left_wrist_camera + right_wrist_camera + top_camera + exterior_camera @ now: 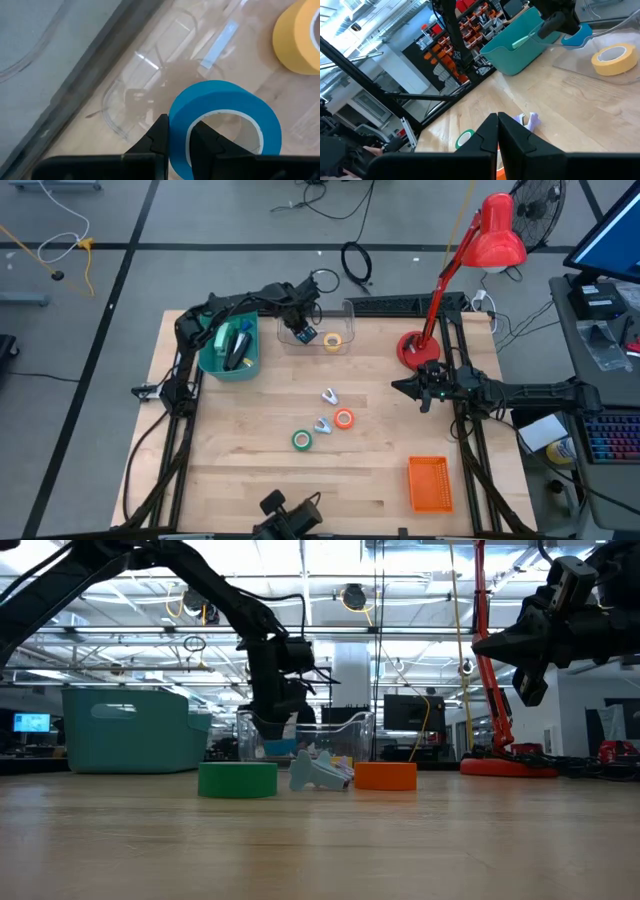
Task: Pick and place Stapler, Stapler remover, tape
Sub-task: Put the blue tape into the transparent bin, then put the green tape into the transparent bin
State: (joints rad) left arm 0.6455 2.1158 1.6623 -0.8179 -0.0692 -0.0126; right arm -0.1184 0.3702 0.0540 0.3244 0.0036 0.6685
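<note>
The blue tape roll (225, 120) stands tilted inside the clear bin (345, 308) toward 12 o'clock on the table, its wall pinched between dark fingers (160, 137). The yellow tape roll (333, 340) lies flat just beside it in the same bin. Near the table's centre the orange tape roll (344, 419) and green tape roll (302, 440) lie flat, close together. Two pale staple removers (329, 395) lie near them, one toward 12 o'clock, the other (322, 425) between the rolls.

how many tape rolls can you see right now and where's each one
4. The blue roll is pinched in the left pincer over the clear tray, the yellow roll lies in that tray, and the orange roll and green roll sit mid-table.
</note>
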